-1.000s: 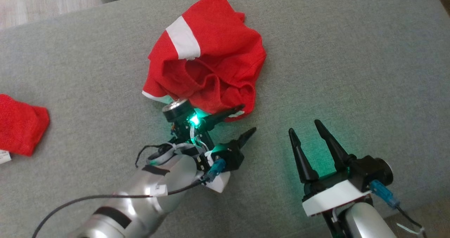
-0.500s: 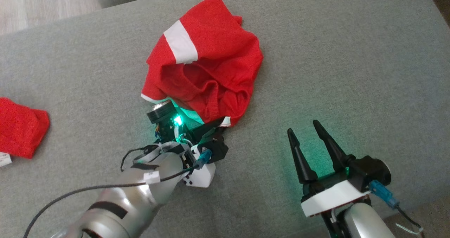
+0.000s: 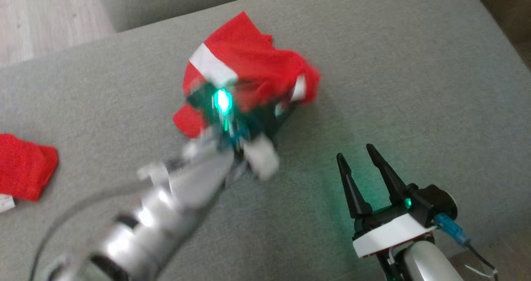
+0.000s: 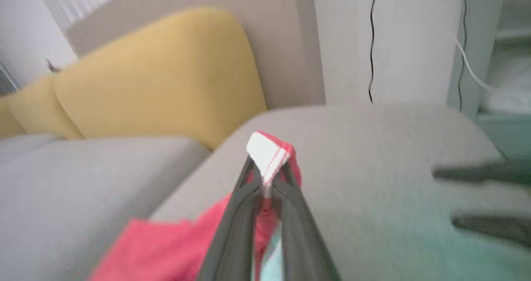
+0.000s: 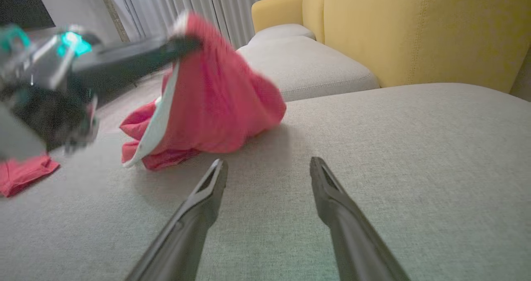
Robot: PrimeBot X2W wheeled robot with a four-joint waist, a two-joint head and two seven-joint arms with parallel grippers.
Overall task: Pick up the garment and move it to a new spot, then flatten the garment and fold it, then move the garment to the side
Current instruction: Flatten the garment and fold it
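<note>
1. My left tool (image 4: 267,177) is clamped on the garment (image 3: 249,61). In the left wrist view its two fingers are together on a white-trimmed edge (image 4: 265,154) that pokes out just past the tips.
2. The garment is red with white bands and is partly lifted. The right wrist view shows it hanging in a peak from my left tool, with its lower folds touching the grey sofa cushion (image 3: 415,65).
3. My right tool (image 3: 354,151) has its fingers apart and holds nothing. It sits low over the cushion, near the garment but not touching it.
4. I judge this to be the first step: picking the garment up to carry it to a new spot. Flattening, folding and moving it aside are not yet done.
5. My left arm is blurred in the head view, so I take it to be moving fast. I cannot tell how much cloth sits inside the pinch.
6. The next move calls for swinging the garment out over the cushion and letting it go. I need it to land on an open stretch, well apart from the second red cloth (image 3: 23,164) at my left.
7. The hold is on a thin edge, so it may slip if the cloth drags.
</note>
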